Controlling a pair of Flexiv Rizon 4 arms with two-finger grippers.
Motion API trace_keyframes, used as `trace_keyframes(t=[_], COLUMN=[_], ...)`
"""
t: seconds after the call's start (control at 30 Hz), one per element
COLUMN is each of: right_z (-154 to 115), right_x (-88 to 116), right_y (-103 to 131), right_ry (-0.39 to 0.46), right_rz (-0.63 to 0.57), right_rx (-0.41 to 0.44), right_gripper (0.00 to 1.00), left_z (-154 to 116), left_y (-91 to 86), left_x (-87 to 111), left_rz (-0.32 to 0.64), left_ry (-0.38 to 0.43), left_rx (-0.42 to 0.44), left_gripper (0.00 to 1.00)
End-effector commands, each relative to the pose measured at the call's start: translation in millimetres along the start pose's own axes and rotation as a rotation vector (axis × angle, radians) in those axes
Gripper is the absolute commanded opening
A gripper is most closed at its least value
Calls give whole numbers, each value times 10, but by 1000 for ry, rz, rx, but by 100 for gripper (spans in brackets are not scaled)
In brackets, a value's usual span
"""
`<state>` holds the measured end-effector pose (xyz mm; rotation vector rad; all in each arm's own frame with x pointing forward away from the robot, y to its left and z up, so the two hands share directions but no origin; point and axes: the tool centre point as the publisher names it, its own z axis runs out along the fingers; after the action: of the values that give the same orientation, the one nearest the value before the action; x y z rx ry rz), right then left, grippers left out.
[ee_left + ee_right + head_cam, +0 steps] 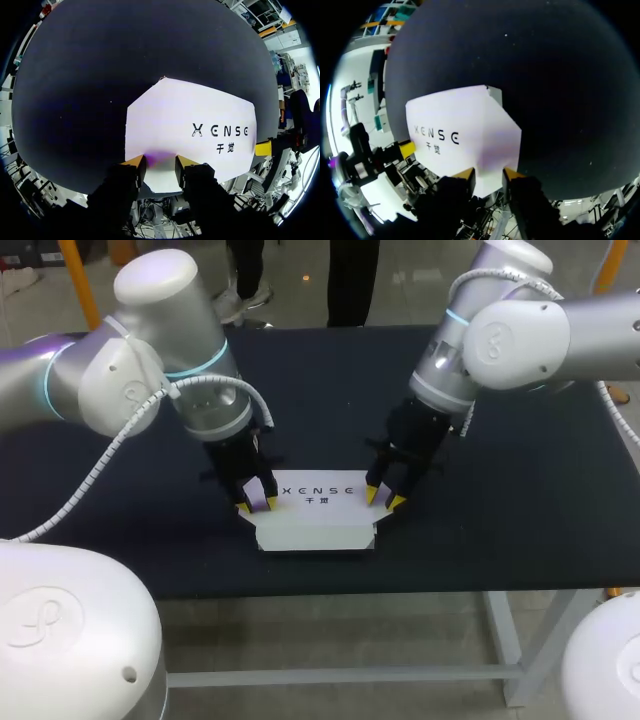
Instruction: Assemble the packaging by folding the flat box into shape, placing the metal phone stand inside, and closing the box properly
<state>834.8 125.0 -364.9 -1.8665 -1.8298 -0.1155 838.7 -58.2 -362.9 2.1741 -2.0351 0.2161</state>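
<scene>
So here's the setup. Biggest thing is the dark navy table (120,540), and my two arms come in over it, the left arm (130,370) from the left side and the right arm (520,340) from the right. Both angle down toward the middle.

The white box (315,532) sits in the middle of the table, closer to the front edge than the back. Most of it is lying flat with the black print facing up. From the head view the long strip along its front edge looks folded up a bit, with little notched corners at each end.

My left gripper (257,505) is right on the box's left end, pointing down at it. In the left wrist view its yellow fingertips (135,164) sit a little apart, with the near corner of the box showing in the gap and the rest of the panel stretching out ahead. It isn't pinching anything as far as I can see. I can't tell if the tips actually touch the card.

Same deal for my right gripper (384,499) at the box's right end. Its tips are slightly parted, the box corner is in between, and the printed panel runs ahead.
</scene>
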Motion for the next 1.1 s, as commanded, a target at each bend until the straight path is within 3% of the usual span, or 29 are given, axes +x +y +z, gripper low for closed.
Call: trace_keyframes(t=[0.03,0.53,1.1], right_z=[26,132,174], right_x=[-6,1,-60], right_y=[-46,-89,-52], right_ry=[3,-21,20], right_rz=[-2,-106,-89], right_rx=[-25,-175,-217], right_gripper=[40,38,40], left_z=[27,71,142], left_y=[10,25,36], left_x=[-8,-26,-27], left_rz=[6,30,62], left_ry=[0,22,28], left_rx=[6,17,37], left_gripper=[45,44,44])
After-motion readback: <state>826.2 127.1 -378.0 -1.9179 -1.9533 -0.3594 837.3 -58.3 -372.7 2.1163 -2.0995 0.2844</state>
